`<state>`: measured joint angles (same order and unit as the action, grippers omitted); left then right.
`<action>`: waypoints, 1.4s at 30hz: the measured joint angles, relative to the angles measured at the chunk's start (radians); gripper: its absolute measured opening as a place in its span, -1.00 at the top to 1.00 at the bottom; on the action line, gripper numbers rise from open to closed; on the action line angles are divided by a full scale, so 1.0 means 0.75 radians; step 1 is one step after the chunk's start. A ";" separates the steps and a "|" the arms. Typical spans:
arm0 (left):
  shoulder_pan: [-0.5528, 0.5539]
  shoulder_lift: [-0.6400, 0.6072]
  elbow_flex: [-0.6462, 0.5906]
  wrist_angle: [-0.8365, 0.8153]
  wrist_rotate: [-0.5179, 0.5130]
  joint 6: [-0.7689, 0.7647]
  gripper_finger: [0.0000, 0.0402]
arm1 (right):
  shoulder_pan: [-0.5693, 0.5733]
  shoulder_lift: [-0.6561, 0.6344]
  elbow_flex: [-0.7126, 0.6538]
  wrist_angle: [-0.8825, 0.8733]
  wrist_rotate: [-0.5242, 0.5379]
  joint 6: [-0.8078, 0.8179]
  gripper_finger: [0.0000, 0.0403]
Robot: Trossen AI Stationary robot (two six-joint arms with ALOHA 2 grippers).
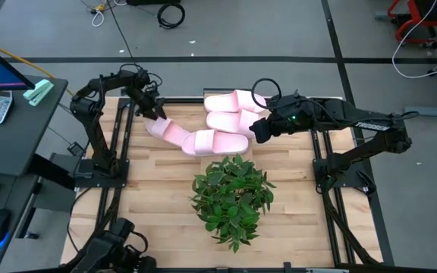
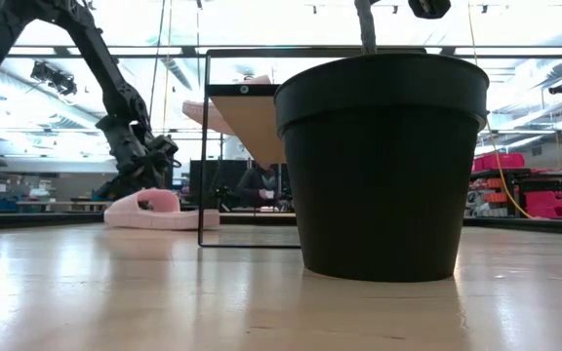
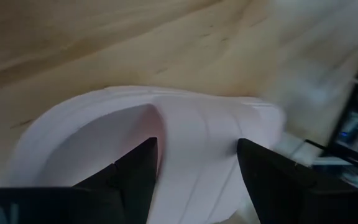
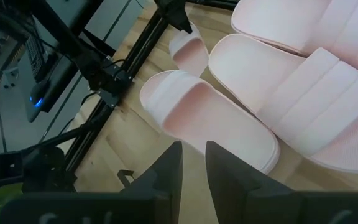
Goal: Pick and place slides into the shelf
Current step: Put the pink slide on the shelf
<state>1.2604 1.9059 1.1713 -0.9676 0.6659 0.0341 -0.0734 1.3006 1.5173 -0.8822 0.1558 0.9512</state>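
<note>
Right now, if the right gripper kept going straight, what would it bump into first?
Probably the slide lying just ahead of the right gripper on the shelf; its nearly closed fingers point at that slide's near edge, though depth is hard to judge.

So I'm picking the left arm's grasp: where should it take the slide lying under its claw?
Probably across the broad strap of the slide, from above. The left claw hangs open there, one finger at the arch's opening, the other outside; the raised strap gives the fingers an edge, while the flat sole doesn't.
</note>
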 joint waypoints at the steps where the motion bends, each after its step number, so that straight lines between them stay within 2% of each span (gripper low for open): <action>1: 0.000 0.008 0.000 0.001 0.038 0.000 -0.13 | 0.000 0.000 0.000 0.000 0.000 0.000 0.62; 4: -0.001 0.016 -0.001 0.010 0.126 0.027 -0.12 | 0.000 0.000 0.000 0.000 0.000 0.000 0.62; 7: -0.002 0.016 -0.001 0.020 0.130 0.069 0.01 | 0.000 0.000 0.000 0.000 0.007 -0.001 0.62; 9: -0.002 0.016 -0.001 0.019 0.130 0.092 0.21 | 0.000 0.000 0.000 0.000 0.027 0.000 0.62; 13: 0.000 0.016 -0.001 0.019 0.135 0.133 0.85 | 0.000 0.000 0.000 0.000 0.039 -0.001 0.62; 14: 0.000 0.016 -0.001 0.020 0.135 0.135 0.90 | 0.000 0.000 0.000 0.000 0.040 -0.001 0.62; 18: -0.001 -0.008 -0.001 0.011 0.136 0.142 0.95 | 0.000 0.000 0.000 0.000 0.040 -0.001 0.62; 21: -0.002 -0.084 0.001 0.011 0.135 0.138 0.95 | 0.000 0.000 0.000 -0.001 0.045 -0.007 0.62; 29: 0.008 -0.391 0.140 0.068 0.112 0.026 0.95 | 0.000 0.000 0.000 -0.001 0.078 -0.040 0.62; 35: 0.004 -0.673 0.265 0.268 0.131 -0.240 0.95 | 0.000 0.000 0.000 -0.001 0.077 -0.050 0.62; 42: 0.002 -0.953 0.328 0.576 0.134 -0.533 0.95 | 0.000 0.000 0.000 -0.001 0.073 -0.069 0.62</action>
<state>1.2621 1.1909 1.4174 -0.5353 0.7666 -0.3657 -0.0734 1.3006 1.5173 -0.8825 0.2107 0.8996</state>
